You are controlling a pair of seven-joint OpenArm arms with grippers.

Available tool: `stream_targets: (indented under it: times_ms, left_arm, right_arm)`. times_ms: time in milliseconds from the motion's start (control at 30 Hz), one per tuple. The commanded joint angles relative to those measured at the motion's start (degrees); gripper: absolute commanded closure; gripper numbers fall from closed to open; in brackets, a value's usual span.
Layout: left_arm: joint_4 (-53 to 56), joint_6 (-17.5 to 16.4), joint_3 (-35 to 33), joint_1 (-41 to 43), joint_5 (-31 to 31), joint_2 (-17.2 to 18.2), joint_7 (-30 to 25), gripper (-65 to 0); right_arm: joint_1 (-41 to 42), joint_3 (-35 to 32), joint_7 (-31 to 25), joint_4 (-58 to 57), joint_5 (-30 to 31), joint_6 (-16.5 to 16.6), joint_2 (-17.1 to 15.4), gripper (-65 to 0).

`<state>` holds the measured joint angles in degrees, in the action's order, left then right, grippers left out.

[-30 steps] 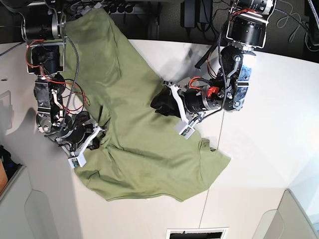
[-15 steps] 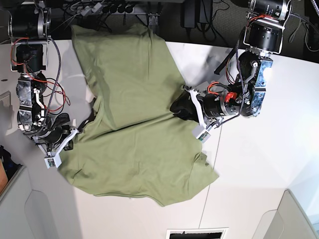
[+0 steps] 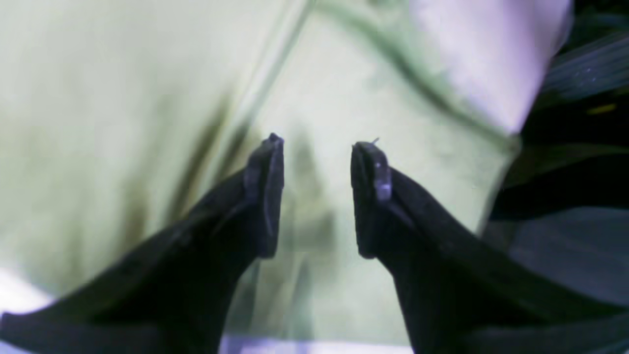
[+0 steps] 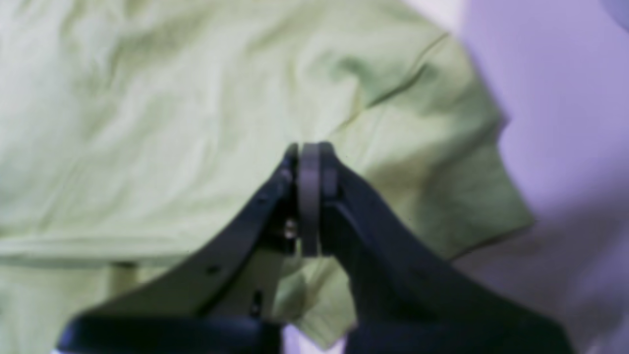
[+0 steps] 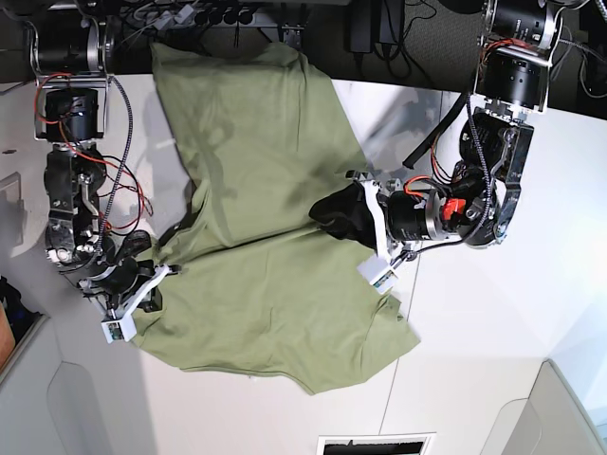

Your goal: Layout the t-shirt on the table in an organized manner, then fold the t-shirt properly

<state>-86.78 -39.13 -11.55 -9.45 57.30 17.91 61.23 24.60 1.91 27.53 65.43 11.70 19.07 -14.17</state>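
The olive-green t-shirt lies spread over the white table, and its top end reaches past the far edge. My right gripper is at the shirt's left edge, shut on the cloth. In the right wrist view its fingers meet over the t-shirt near a sleeve. My left gripper hovers over the shirt's right edge. In the left wrist view it stands open, jaws apart above the t-shirt, nothing between them.
A thin dark seam runs across the table right of the shirt. Cables and a power strip sit in the dark strip beyond the far edge. Grey panels stand at the near left corner and the near right corner.
The two arms have drawn apart and the shirt has gone from a diagonal bunch to a wider spread. My right gripper pulled the left edge leftward, then came back slightly right and down.
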Motion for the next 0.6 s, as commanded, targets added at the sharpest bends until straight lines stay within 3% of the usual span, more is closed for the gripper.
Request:
stream_targets:
  times_ms: [0, 133, 367, 567]
  left_arm:
    - [-1.1, -0.9, 0.2, -0.4, 3.2, -0.2, 0.6, -23.4]
    - [-1.1, -0.9, -2.4, 2.7, 6.4, -1.3, 3.3, -23.4]
    - [-1.1, -0.9, -9.9, 7.7, 3.0, -1.2, 2.9, -23.4]
    - [-1.6, -0.9, -5.9, 7.7, 5.8, -0.6, 2.9, -23.4]
  right_arm:
    - [1.6, 0.3, -2.3, -0.7, -0.9, 0.4, -0.2, 0.0]
    - [1.7, 0.2, -5.9, -7.1, -4.0, 0.5, -0.3, 0.0]
    - [1.2, 0.2, -5.8, -8.7, -4.2, 2.8, -2.2, 0.0]
    - [1.2, 0.2, -5.3, -8.6, -3.8, 2.8, -4.1, 0.0]
